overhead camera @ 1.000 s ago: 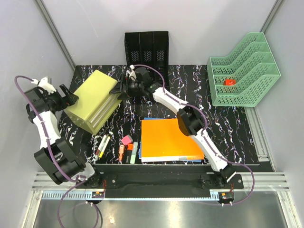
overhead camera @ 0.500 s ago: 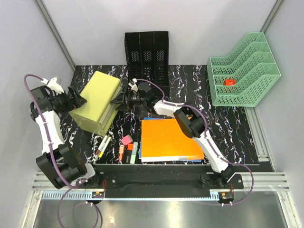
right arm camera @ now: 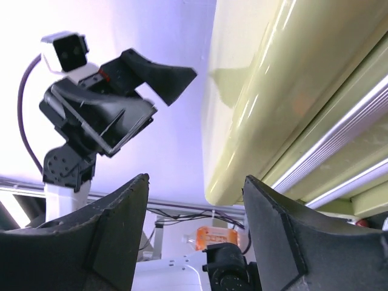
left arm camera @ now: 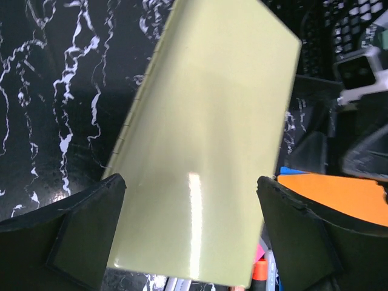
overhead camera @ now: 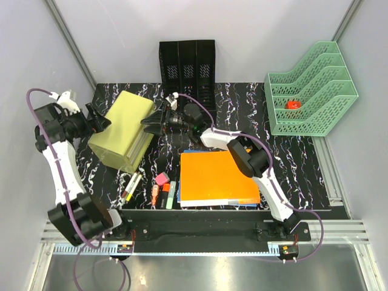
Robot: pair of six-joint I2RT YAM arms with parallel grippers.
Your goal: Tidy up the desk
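The desk (overhead camera: 291, 157) is a black tabletop with white veins. A yellow-green binder (overhead camera: 121, 128) lies on its left part. My left gripper (overhead camera: 98, 121) is open at the binder's left edge. In the left wrist view the binder (left arm camera: 206, 139) fills the space beyond the spread fingers (left arm camera: 85, 236) of this gripper (left arm camera: 191, 233). My right gripper (overhead camera: 154, 121) is open at the binder's right edge. In the right wrist view this gripper (right arm camera: 194, 236) holds nothing, and the binder's edge (right arm camera: 273, 103) sits just past its tips.
An orange notebook (overhead camera: 215, 177) lies front centre. A yellow marker (overhead camera: 131, 185), pink eraser (overhead camera: 162, 179), orange marker (overhead camera: 156, 194) and green highlighter (overhead camera: 171, 194) lie left of it. A black mesh file holder (overhead camera: 188, 63) stands at the back. A green tiered tray (overhead camera: 312, 91) at the right holds a red item (overhead camera: 294, 104).
The binder has turned and now lies squarer to the desk's edges. The right gripper has swung round beside its right edge. The left gripper has shifted slightly along the left edge.
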